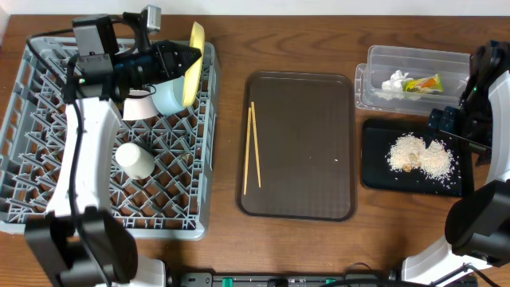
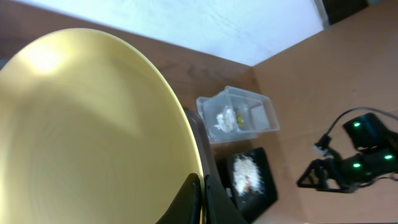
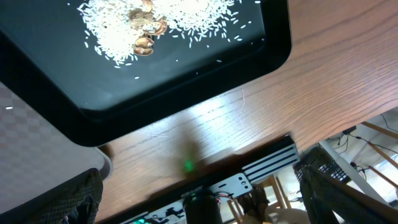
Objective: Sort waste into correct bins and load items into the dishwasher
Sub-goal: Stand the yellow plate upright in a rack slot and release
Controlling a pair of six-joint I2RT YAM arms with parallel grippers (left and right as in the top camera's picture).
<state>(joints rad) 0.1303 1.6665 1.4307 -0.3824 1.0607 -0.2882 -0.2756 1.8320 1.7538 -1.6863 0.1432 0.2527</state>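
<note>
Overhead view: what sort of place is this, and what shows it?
Probably a robot lab staged as a kitchen clean-up: the left gripper holds a round yellow plate at a grey plastic lattice dish rack, with a glossy black tray of rice crumbs on a wooden table.

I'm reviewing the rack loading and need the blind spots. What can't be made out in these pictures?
Overhead: whether the yellow plate touches the grey dish rack; the top-down angle and left hand hide its lower edge.
Left wrist: the rack beneath; the plate fills the left half of the view.
Overhead: the right hand's fingertips, dark against the black tray.
Overhead: the snack wrapper's print, too small.
Right wrist: what the brown bits among the rice are.
</note>
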